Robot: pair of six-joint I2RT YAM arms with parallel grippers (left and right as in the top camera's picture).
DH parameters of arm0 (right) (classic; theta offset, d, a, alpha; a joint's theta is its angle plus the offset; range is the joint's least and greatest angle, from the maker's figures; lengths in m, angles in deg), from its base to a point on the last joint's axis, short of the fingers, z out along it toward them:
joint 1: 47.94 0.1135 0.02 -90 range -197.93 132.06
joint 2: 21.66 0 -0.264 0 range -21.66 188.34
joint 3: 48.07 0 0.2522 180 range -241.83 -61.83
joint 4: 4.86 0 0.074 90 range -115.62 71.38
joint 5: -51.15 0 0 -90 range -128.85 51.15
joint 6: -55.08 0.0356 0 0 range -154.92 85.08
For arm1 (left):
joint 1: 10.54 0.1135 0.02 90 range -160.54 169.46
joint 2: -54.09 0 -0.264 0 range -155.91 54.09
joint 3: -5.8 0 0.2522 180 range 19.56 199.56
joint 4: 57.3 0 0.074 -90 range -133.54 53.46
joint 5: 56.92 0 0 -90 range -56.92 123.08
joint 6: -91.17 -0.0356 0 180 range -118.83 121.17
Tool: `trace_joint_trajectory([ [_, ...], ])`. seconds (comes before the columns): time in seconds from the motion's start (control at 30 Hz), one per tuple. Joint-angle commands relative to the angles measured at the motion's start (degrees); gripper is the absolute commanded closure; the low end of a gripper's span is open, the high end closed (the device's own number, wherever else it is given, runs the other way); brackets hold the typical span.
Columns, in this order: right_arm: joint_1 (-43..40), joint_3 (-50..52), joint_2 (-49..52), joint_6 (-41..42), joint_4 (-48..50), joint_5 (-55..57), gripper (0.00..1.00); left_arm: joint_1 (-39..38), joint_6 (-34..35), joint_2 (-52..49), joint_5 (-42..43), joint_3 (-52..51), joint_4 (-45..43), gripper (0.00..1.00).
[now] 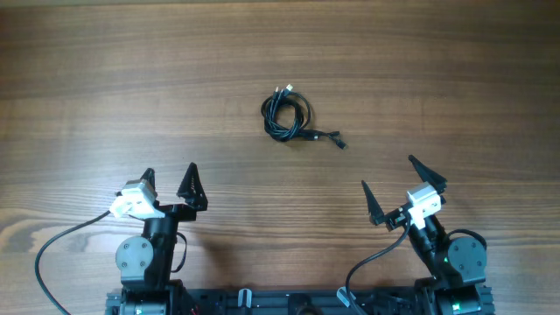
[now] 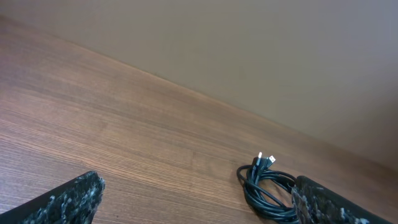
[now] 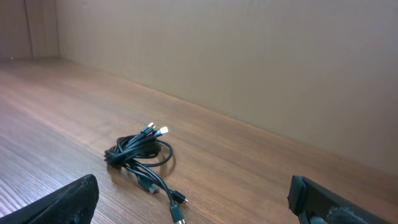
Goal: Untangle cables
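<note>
Both wide apart, empty: left jaws, right jaws; cables (image 1: 280, 122) bunched well ahead, midway between them.

cables (image 2: 252, 190) partly behind left gripper (image 2: 196, 186)

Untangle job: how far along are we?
Done: nothing. The cables lie in one coiled bunch, with a couple of ends trailing out.
In hand: nothing. The left hand and right hand are both open, empty and well short of the bunch.
Left: everything. Reach in, grip the bunch and pull the strands apart.
</note>
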Motion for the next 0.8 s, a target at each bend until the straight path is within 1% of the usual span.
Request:
trace_joint_trajectory([
  [0.0,0.39,0.11,0.22,-0.09,0.15,-1.09,0.00,0.26,-0.92,0.37,-0.07,-0.33,-1.03,0.00],
  [0.37,0.39,0.09,0.81,0.20,0.13,-0.94,0.00,0.26,-1.18,-1.25,2.12,-0.09,-0.04,0.00],
  [0.43,0.39,0.09,1.62,1.44,0.15,-0.92,0.00,0.26,-1.20,-2.80,2.47,0.57,-0.02,0.00],
  [0.53,0.39,0.02,2.82,1.53,0.13,-1.11,0.00,0.24,-2.71,-5.29,2.47,2.03,-0.04,0.00],
  [0.77,0.39,-1.84,6.32,1.60,0.04,-1.11,0.00,0.26,-3.48,-12.76,2.47,6.62,-0.66,0.00],
])
